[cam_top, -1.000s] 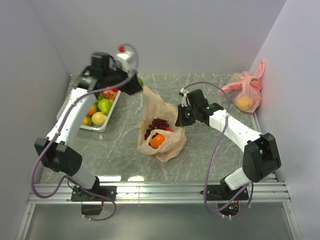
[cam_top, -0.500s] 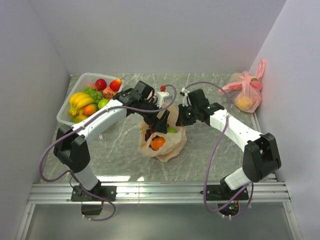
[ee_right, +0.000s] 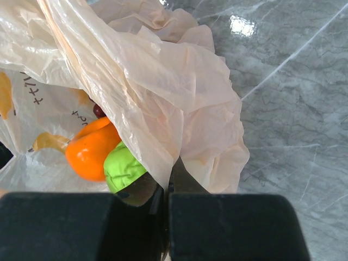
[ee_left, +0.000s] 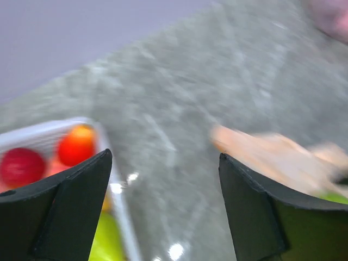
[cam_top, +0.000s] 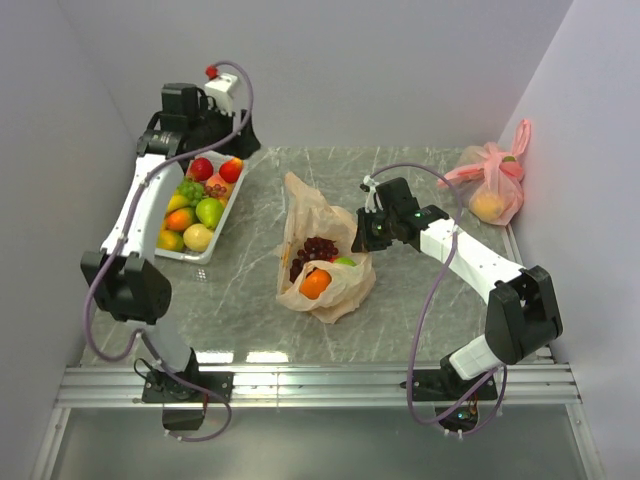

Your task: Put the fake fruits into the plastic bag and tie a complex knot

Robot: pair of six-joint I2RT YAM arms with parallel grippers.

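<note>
The left gripper (ee_left: pixel 163 159) has swung back from the bag's mouth to above the tray (cam_top: pixel 200 257), and a green fruit (cam_top: pixel 344 261) now lies in the bag; its jaws stand apart with nothing between them. The right gripper (ee_right: pixel 166 187) is pinched together on the rim of the plastic bag (cam_top: pixel 303 215), which lies open in the middle of the table (cam_top: pixel 420 300). Inside are also an orange (cam_top: pixel 314 283) and purple grapes (cam_top: pixel 318 248); more fake fruits (cam_top: pixel 205 210) fill the tray

Fruits (ee_left: pixel 76 144) — blurred (tray (ee_left: pixel 43 130) cropped)
</note>
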